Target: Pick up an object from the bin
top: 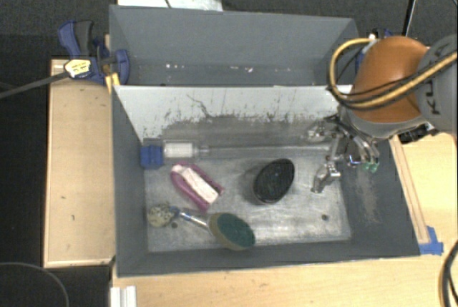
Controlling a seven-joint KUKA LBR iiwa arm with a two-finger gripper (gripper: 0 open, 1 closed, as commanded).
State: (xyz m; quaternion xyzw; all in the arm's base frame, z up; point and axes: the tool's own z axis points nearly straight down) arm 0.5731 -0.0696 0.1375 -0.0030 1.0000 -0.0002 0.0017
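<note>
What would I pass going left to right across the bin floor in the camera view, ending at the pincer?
Blue-capped clear tube → pink and white packet → round green disc → black oval pad → pincer. The small speckled thing at the front left is left out, since it lies level with the tube.

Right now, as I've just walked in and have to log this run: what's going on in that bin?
The robot arm reaches in from the right, and its gripper is low over the right part of the grey bin, just beside a black oval object. That object lies on the bin floor, not lifted. Further left lie a pink and white piece, a clear tube with a blue cap along the back wall, and a green round pad near the front.
</note>
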